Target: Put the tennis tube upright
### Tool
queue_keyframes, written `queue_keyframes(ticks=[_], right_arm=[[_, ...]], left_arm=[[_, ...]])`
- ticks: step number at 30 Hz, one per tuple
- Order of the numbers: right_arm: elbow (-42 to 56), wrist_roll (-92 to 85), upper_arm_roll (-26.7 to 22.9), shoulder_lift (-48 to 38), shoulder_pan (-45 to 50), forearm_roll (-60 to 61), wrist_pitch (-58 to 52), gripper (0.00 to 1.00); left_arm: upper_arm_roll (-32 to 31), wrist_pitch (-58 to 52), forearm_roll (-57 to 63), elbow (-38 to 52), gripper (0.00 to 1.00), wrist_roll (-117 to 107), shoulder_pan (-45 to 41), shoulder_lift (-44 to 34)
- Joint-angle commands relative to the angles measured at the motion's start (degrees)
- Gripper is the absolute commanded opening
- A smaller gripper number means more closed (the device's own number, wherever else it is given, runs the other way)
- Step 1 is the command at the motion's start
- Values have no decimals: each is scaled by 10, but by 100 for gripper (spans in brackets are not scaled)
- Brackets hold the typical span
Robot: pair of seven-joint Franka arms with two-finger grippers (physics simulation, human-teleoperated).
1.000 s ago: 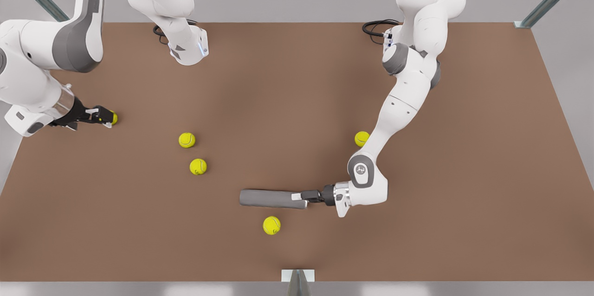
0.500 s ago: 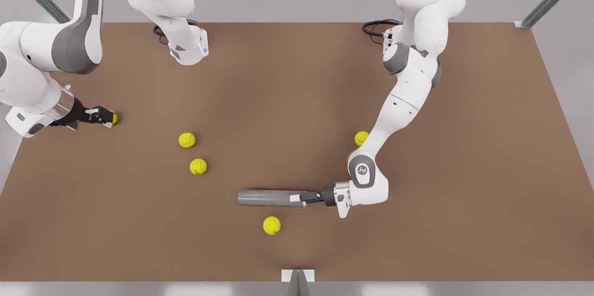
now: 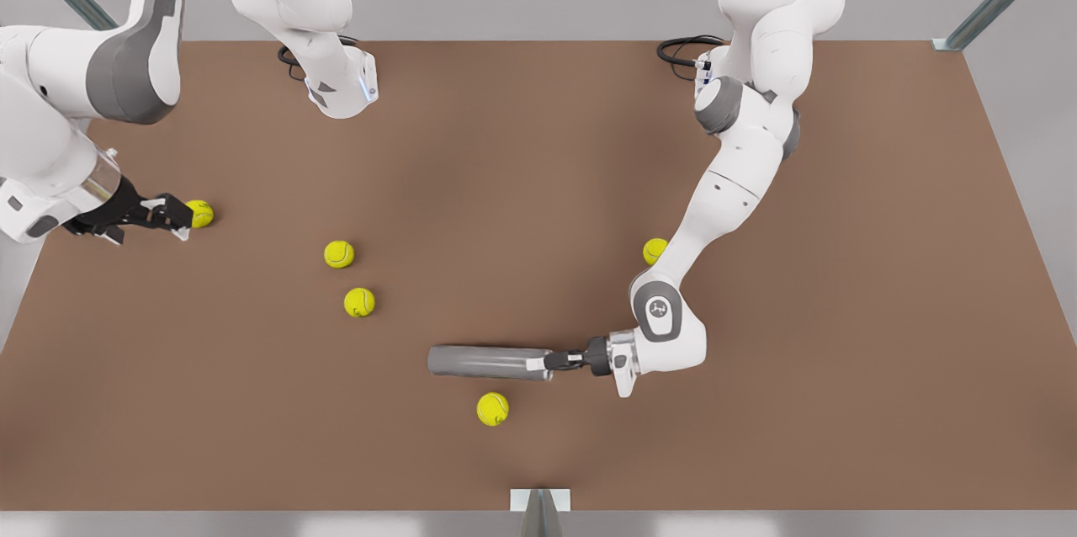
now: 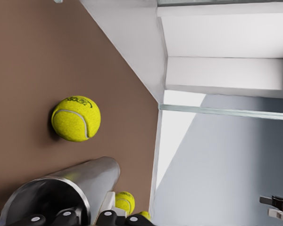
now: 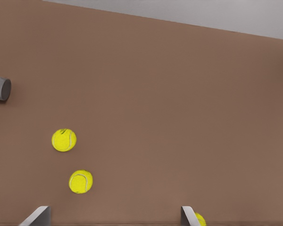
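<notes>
The grey tennis tube (image 3: 480,361) lies flat on the brown table (image 3: 841,310), near the front middle, its length running left to right in the front view. My left gripper (image 3: 545,364) is shut on the wall at the tube's right-hand end. In the left wrist view the open metal-looking mouth of the tube (image 4: 80,181) sits right at my fingers (image 4: 66,217). My right gripper (image 3: 178,217) is open at the front view's far left, its tips just beside a tennis ball (image 3: 200,213). In the right wrist view the tube's end (image 5: 0,89) appears far off.
Several other tennis balls lie loose: two left of centre (image 3: 339,254) (image 3: 359,302), one just in front of the tube (image 3: 492,408), and one behind the left arm's forearm (image 3: 655,251). The table's front edge and a metal post (image 3: 539,512) are close to the tube.
The tube has shifted slightly toward the front view's left and levelled out in the left gripper. The right gripper has drawn back leftward, uncovering the ball at its tips.
</notes>
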Motion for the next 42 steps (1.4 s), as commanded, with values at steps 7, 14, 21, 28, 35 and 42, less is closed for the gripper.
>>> queue_keyframes(ticks=[7, 14, 21, 28, 35, 42], right_arm=[[0, 0, 0, 1, -3, 1, 0, 100], [-3, 0, 0, 3, -2, 1, 1, 100], [-4, 0, 0, 4, -1, 1, 2, 100], [-5, 0, 0, 5, -4, 2, 10, 100], [-2, 0, 0, 4, -3, 2, 8, 100], [-1, 0, 1, 2, 1, 2, 2, 100]], left_arm=[[4, -1, 2, -3, 21, -10, 6, -2], [2, -8, 1, -34, 21, -66, 33, -40], [6, -32, 57, -50, 21, -154, 50, -74], [7, -53, 114, -54, 21, -241, 64, -108], [20, -95, 199, -51, 21, -312, 64, -130], [21, -157, 330, -62, 21, -379, 96, -195]])
